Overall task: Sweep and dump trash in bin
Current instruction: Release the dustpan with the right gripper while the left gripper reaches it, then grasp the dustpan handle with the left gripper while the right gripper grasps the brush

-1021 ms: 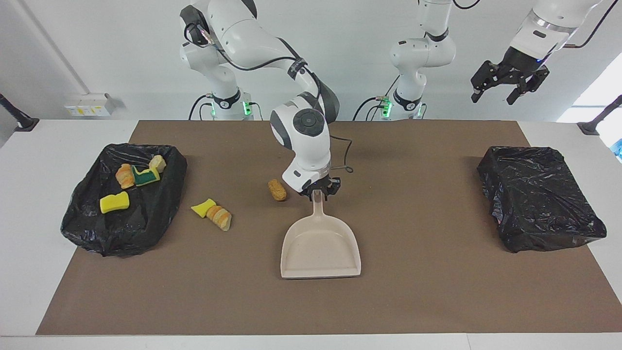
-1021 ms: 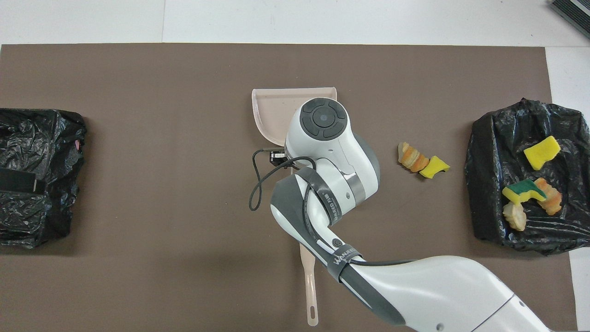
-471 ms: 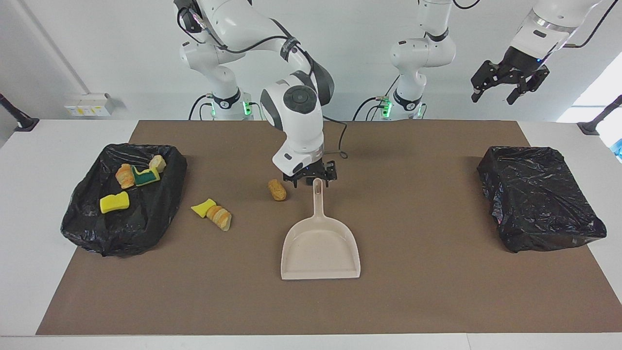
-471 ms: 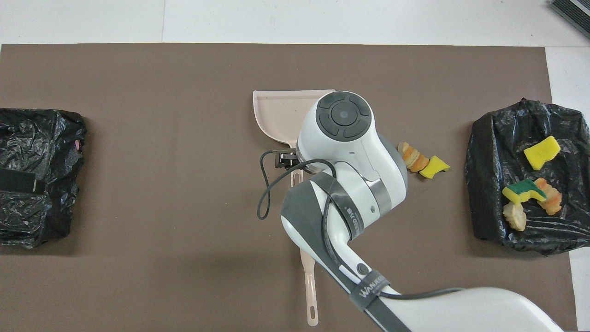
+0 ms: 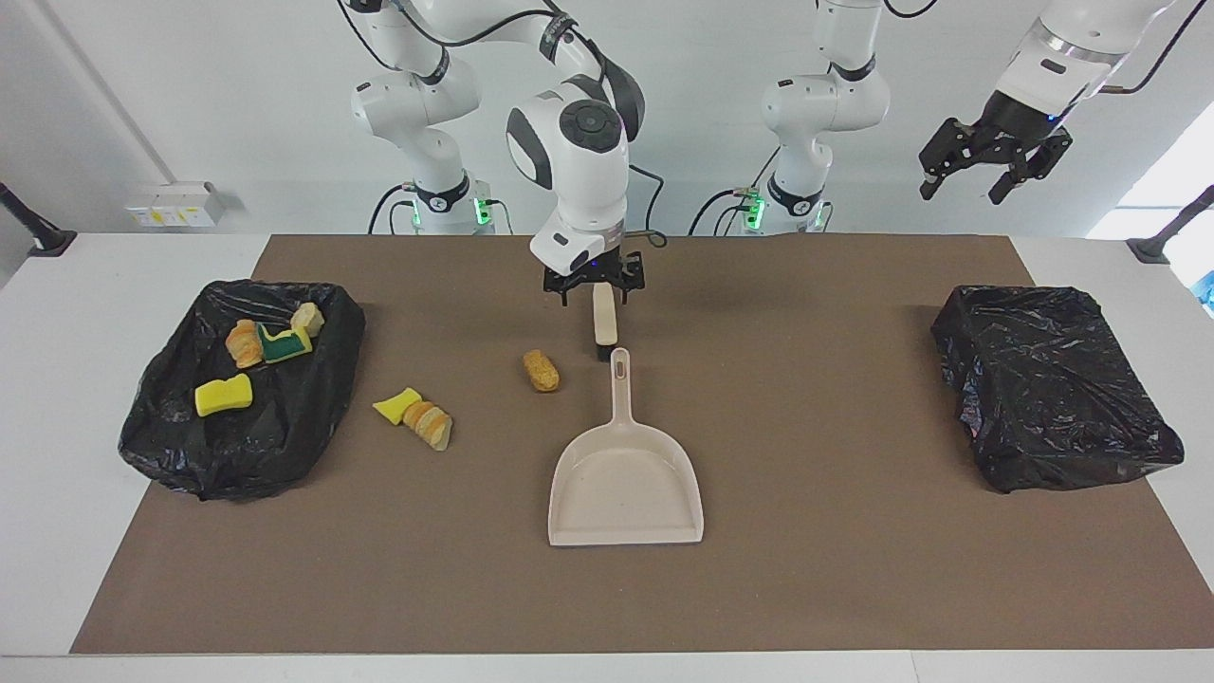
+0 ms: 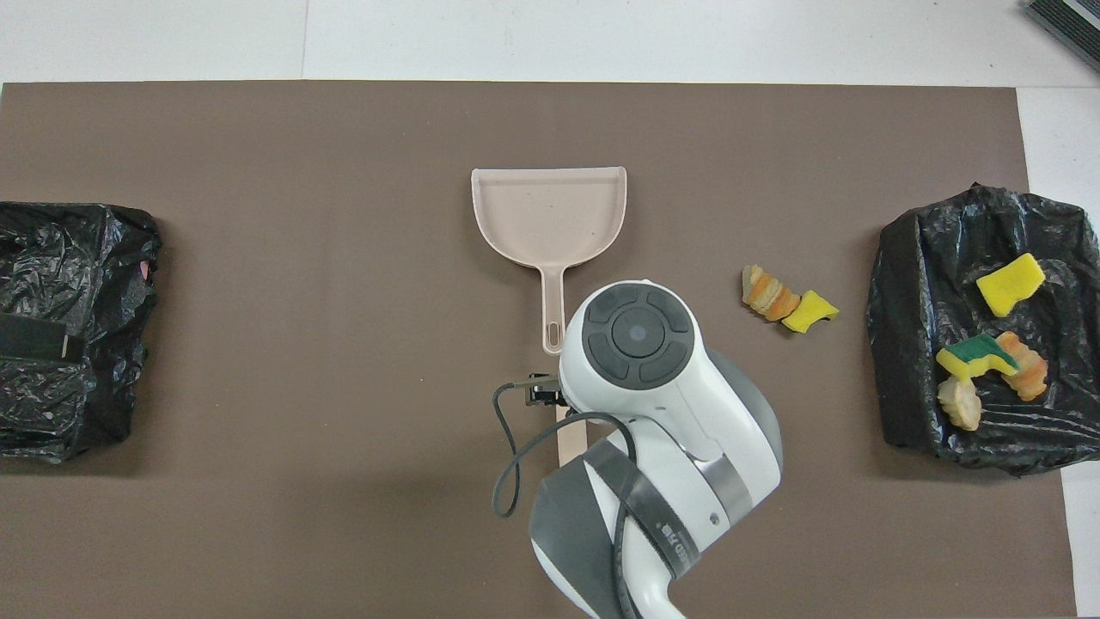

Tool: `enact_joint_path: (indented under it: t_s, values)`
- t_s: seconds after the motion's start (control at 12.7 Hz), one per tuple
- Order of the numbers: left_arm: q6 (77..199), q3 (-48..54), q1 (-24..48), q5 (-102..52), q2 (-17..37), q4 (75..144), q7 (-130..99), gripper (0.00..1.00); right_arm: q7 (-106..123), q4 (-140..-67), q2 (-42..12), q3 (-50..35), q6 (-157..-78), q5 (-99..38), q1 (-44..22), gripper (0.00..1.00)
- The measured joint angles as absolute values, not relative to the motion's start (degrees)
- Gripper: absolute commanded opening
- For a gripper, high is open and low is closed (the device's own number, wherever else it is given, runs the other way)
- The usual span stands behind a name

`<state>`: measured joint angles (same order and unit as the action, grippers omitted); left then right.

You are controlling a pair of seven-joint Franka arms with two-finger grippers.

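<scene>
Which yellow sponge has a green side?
The green-backed sponge, lying in the bin between two bread pieces. The yellow sponge in the bin and the sponge chunk on the mat are yellow.

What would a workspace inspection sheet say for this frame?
Surface: brown mat on white table.
Job's things: bread roll, sponge chunk and croissant loose on mat; four pieces in bin at right arm's end; dustpan empty.
Clutter: beige handle lying nearer the robots than the dustpan.
End effectors: right end effector open over beige handle; left end effector open, raised, waits.
Cables: black cable looped beside right wrist.
Surroundings: second bin at left arm's end, contents hidden.
</scene>
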<state>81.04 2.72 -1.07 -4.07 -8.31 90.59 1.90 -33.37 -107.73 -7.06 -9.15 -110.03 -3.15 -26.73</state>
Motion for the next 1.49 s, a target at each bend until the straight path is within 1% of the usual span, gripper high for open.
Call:
enact_joint_path:
  t_s: [0.24, 0.31, 0.47, 0.63, 0.71, 0.94, 1.1, 1.18, 1.33, 1.49]
  values:
    - [81.57, 3.01, -0.94, -4.22, -8.29, 91.4, 1.9, 1.0, -33.38, -118.29, -1.69, -9.19, -114.52, -7.74, -28.59, 1.0]
    - [83.37, 3.16, -0.37, -4.47, -8.23, 92.35, 1.91, 1.0, -33.38, -121.93, -0.03, -9.18, -115.79, -8.26, -29.44, 1.0]
    - [89.52, 3.42, 2.77, -4.67, -7.79, 95.22, 0.77, 1.0, -35.19, -126.97, 1.6, -9.18, -117.66, -9.4, -31.9, 1.0]
    - [95.9, 3.64, 7.72, -4.75, -5.73, 97.51, -4.11, 1.0, -36.99, -129.44, 1.83, -9.2, -118.22, -9.9, -34.27, 1.0]
    - [99.96, 3.72, 10.65, -4.76, -3.8, 98.14, -8.09, 1.0, -38.09, -130.3, 1.82, -9.2, -118.4, -9.96, -35.33, 0.96]
    - [111.21, 3.92, 18.24, -4.76, 2.74, 98.43, -18.64, 1.0, -39.96, -132.6, 1.62, -9.2, -120.71, -9.98, -37.21, 0.72]
    - [115.28, 3.95, 21.82, -4.76, 5.66, 98.44, -21.24, 1.0, -39.97, -132.89, 1.62, -9.12, -120.82, -9.99, -37.21, 0.69]
    - [117.52, 3.94, 23.55, -4.76, 7.2, 98.46, -21.97, 1.0, -39.98, -132.91, 1.62, -9.09, -120.82, -10.0, -37.21, 0.64]
    - [121.35, 3.93, 26.54, -4.76, 10.82, 98.45, -22.35, 1.0, -39.98, -133.09, 1.62, -9.09, -120.82, -10.0, -37.21, 0.6]
    - [126.04, 3.95, 29.37, -4.76, 15.44, 98.31, -23.03, 1.0, -39.98, -133.28, 1.62, -9.09, -120.82, -10.29, -37.21, 0.58]
